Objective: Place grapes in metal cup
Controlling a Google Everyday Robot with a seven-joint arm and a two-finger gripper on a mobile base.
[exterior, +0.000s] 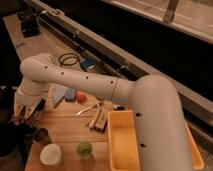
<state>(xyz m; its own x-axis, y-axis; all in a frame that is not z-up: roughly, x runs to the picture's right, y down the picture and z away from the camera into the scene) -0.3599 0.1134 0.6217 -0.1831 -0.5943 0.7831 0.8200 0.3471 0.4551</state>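
The metal cup (pixel 42 135) stands near the table's front left corner, dull grey with a dark inside. My gripper (pixel 21 114) hangs at the end of the white arm (pixel 75 77), at the table's left edge, up and to the left of the metal cup. The grapes show between the gripper's fingers.
A white cup (pixel 50 154) and a small green cup (pixel 84 149) stand in front of the metal cup. An orange fruit (pixel 81 96), a blue sponge (pixel 70 94), wooden blocks (pixel 98 120) and a yellow bin (pixel 125 142) sit on the wooden table (pixel 65 127).
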